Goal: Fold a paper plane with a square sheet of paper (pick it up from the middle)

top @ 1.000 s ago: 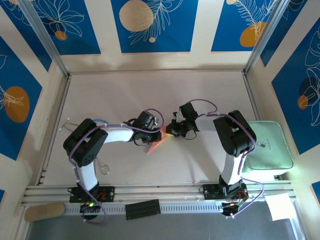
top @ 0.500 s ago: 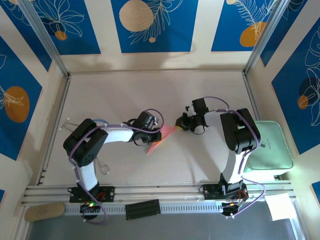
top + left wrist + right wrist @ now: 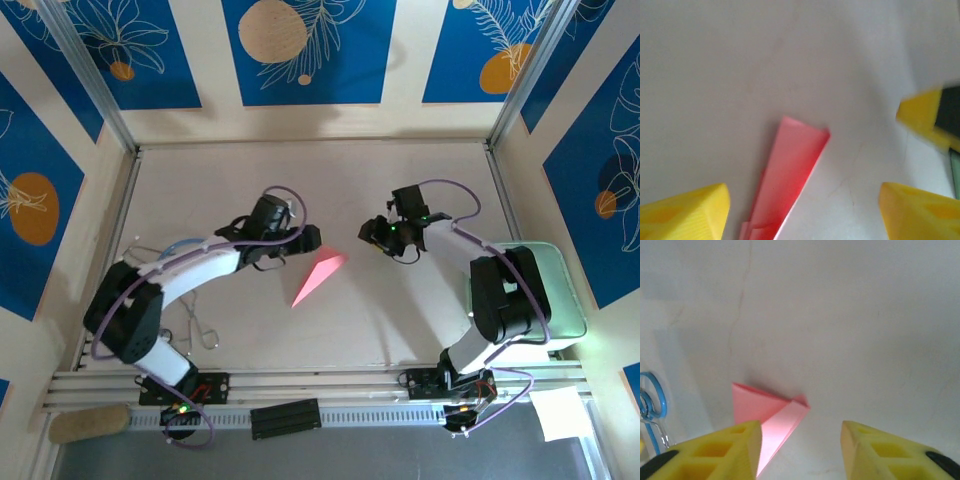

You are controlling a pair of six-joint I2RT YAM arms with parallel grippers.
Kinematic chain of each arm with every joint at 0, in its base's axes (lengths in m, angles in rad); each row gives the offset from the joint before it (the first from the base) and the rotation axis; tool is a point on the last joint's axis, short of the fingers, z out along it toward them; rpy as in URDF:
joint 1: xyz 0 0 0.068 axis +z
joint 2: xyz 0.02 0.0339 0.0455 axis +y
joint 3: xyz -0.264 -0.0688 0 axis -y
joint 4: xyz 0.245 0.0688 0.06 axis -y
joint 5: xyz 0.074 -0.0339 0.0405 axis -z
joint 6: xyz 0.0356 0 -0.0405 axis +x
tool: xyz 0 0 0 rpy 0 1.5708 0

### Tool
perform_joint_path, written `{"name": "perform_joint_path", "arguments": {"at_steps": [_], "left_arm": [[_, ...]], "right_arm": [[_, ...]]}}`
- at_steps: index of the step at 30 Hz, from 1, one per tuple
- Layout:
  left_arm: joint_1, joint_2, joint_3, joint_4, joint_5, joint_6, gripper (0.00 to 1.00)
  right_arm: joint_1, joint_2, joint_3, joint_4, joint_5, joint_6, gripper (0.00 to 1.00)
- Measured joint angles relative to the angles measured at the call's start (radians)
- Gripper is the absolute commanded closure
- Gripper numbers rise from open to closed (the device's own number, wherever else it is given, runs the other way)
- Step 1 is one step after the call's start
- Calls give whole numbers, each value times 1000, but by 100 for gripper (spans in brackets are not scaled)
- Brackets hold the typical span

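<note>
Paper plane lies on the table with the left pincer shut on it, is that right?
No. The paper plane lies on the table, but the left pincer is open, not shut on it. The left wrist view shows its fingers spread wide, with the plane lying free on the table.

The pale bench (image 3: 400,320) carries the pink-red paper plane (image 3: 318,279) lying flat near its middle, a thin wire item with a blue loop (image 3: 664,399) toward the left, and a pale green pad (image 3: 560,300) at the right edge
</note>
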State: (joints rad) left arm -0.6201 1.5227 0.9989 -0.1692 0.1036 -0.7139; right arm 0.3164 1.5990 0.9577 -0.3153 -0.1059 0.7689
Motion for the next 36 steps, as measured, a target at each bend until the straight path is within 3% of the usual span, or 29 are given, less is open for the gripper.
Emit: {"name": "perform_joint_path", "arguments": {"at_steps": [2,8,18,24,33,36], "left_arm": [[31,-65,-19,-37,-74,17,1],[116,-198,-118,-121,-224,27,0],[154,-284,-216,-148,-272,62,1],[160,-284,-237,-146,-254,73,1],[167,-283,-243,-134,-232,85,1],[169,-283,-245,-129,-227,84,1]], "right_arm": [[61,6,27,-66,40,27,45],[271,98,212,-254,159,138,41],[428,285,427,-435,279,315,39],[451,378,499,-513,309,369,47],[456,381,499,-546,328,408,72],[456,380,499,-544,328,413,84]]}}
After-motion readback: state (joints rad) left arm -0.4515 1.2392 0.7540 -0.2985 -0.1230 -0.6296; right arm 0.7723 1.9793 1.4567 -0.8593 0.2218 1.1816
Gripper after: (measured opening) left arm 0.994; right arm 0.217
